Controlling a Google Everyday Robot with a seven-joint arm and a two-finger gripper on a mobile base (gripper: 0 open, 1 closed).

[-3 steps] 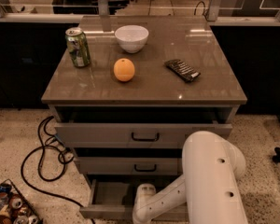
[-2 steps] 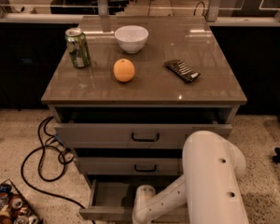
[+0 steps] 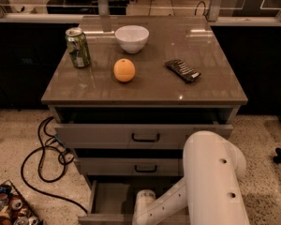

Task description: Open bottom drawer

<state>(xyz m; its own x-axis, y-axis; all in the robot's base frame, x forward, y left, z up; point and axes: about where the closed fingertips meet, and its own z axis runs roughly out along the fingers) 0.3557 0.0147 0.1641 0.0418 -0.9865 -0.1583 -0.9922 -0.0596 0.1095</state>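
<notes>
Bottom drawer (image 3: 113, 198) sits lowest in the cabinet, under the worktop (image 3: 210, 86), already pulled part way out with its inside showing. The arm (image 3: 215, 182) reaches down-left to its front lip. The pincer is cut off below the wrist (image 3: 144, 201); open or closed can't be told. The front runs left-right, so the pull is probably straight toward the camera.
</notes>
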